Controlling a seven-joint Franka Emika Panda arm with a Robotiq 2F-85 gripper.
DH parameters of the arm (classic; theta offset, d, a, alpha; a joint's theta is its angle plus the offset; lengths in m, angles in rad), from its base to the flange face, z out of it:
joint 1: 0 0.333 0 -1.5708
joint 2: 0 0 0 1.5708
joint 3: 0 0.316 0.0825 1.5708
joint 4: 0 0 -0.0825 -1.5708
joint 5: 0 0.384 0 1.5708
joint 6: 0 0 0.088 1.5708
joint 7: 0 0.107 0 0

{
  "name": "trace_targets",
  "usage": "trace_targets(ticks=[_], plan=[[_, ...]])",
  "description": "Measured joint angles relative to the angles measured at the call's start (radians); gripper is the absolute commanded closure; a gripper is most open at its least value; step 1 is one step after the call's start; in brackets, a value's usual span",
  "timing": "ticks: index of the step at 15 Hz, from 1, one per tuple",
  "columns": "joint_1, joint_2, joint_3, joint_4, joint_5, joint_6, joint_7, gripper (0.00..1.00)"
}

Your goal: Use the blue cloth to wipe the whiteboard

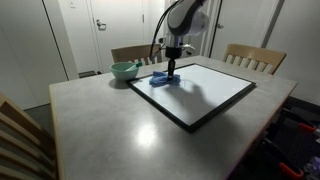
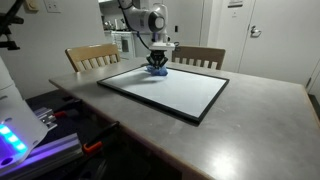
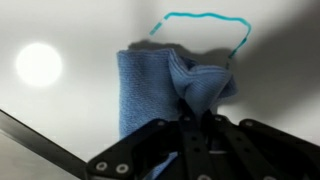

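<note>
My gripper [image 3: 200, 112] is clenched on a bunched fold of the blue cloth [image 3: 150, 85], with the rest spread on the whiteboard [image 1: 215, 95] by the bowl-side corner, I reckon to drag across that teal scribble [image 3: 200, 17].

The claw [image 3: 200, 116] — tips buried in blue cloth [image 3: 150, 92] folds, body cut off at bottom edge.

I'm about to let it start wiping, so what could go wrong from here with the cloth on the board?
1. The tool pinches only a bunched fold of the blue cloth; dragging could pull it loose.
2. The teal scribble lies beyond the cloth; a short stroke may miss it.
3. The cloth sits near a corner of the whiteboard, by the green bowl; a wide sweep might bump the bowl.
</note>
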Motion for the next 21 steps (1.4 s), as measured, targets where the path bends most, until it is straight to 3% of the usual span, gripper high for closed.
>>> trace_targets(ticks=[9,21], plan=[[-0.003,0.001,-0.084,0.014,-0.056,0.008,0.005,0.97],[0.010,0.007,-0.015,0.015,-0.072,0.008,-0.010,0.97]])
